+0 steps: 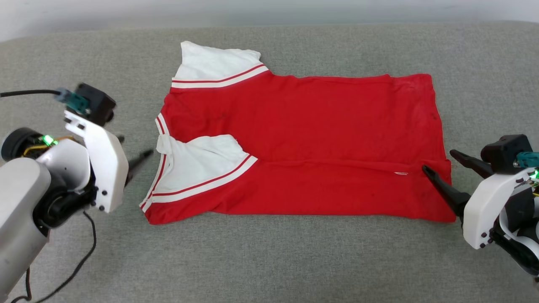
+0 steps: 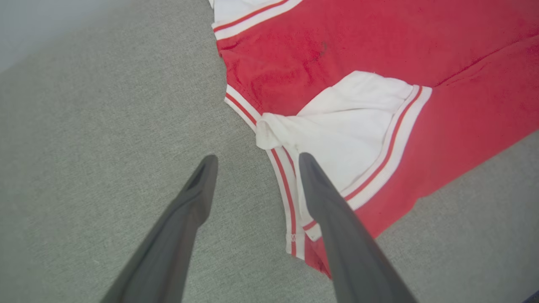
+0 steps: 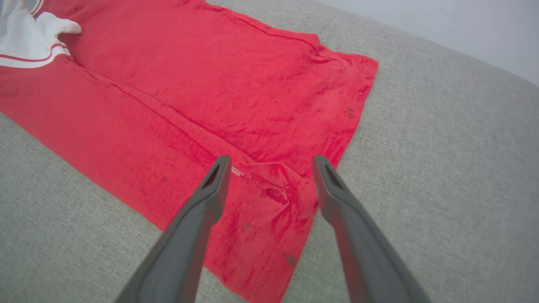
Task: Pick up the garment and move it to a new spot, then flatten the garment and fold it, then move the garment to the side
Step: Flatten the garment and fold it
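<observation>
Fold step: garment (image 1: 320,139) lies halved lengthwise. Left hand (image 2: 257,157) apart by collar (image 2: 244,110), right hand (image 3: 271,158) apart over hem (image 3: 351,109), both empty. Next, likely: grip ends, fold across.

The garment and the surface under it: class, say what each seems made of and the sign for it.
The garment: probably soft knit jersey, matte; it lies limp and creases near the hem. The surface: likely woven upholstery cloth, grey, matte; a fine flecked weave shows.
</observation>
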